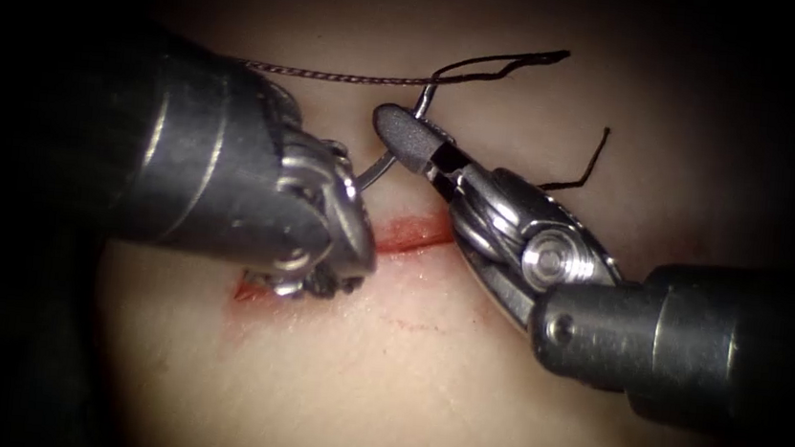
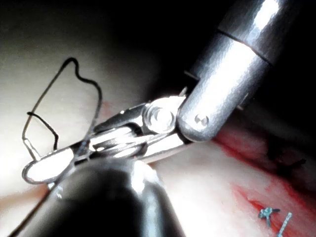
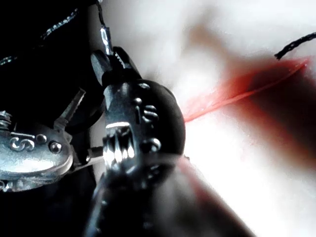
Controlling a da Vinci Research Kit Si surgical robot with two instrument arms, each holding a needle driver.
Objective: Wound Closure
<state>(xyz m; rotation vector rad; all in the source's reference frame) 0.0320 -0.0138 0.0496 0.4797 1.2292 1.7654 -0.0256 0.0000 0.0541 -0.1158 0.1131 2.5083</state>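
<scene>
Landmark for this entry: the cut (image 1: 415, 238), a red line running slantwise across the pale tissue (image 1: 383, 386). Red fluid (image 1: 252, 290) stains the tissue along the cut and just below its left end, with a faint thin red streak a little further below. Above the cut, on the far side, a loose black thread end (image 1: 582, 172) lies on the tissue beside the right tool, and a longer loop of black thread (image 1: 503, 65) lies further above. A braided, lighter stretch of thread (image 1: 334, 74) runs from the loop's lower end leftward over the left tool's shaft. The left tool (image 1: 343, 248) sits over the left part of the cut and hides that stretch of it; its bulky wrist also covers the lower end of the needle, so whether its jaws are clenched on anything cannot be told. The right tool (image 1: 410, 136) comes in from the right, crossing just above the cut, its jaws clenched on the needle (image 1: 386, 160) close to the end where the thread joins. The needle is a thin curved steel wire, arcing from the right tool's tip down toward the left tool, above the cut; whether its point is in the tissue cannot be seen. In the left wrist view the right tool (image 2: 49, 165) appears closed on the needle near its thread end, with the black loop (image 2: 74, 74) above it.
</scene>
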